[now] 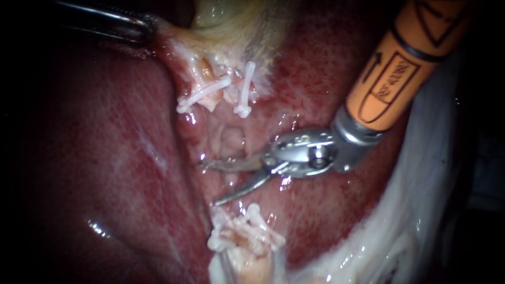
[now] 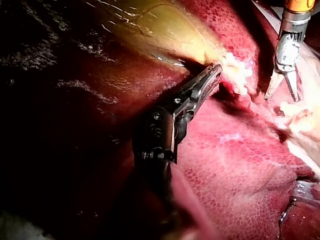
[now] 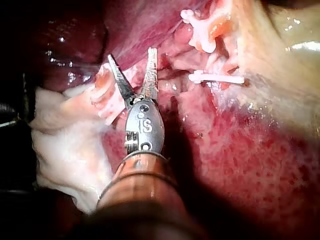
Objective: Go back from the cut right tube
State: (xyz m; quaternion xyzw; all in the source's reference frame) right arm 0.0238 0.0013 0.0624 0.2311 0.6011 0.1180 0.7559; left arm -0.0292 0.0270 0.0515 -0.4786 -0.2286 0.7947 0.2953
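Observation:
My right instrument [image 1: 210, 183], on an orange shaft from the upper right, holds two thin curved blades open over the bare liver bed. The blades lie in the gap between cut tube ends. Above them two white clips [image 1: 202, 94] [image 1: 244, 89] sit on the upper stumps under the gallbladder [image 1: 231, 26]. Below them a lower stump [image 1: 247, 234] carries several white clips. In the right wrist view the open blades [image 3: 131, 55] lie beside that clipped stump [image 3: 107, 95], touching nothing. My left instrument [image 1: 142, 25] is shut on the gallbladder's pale edge [image 2: 232, 70], holding it up.
Red liver [image 1: 105, 158] fills the left and centre. Pale white tissue [image 1: 431, 184] runs down the right side, under my right instrument's shaft. The yellow-green gallbladder wall [image 2: 165, 30] lies ahead of my left instrument.

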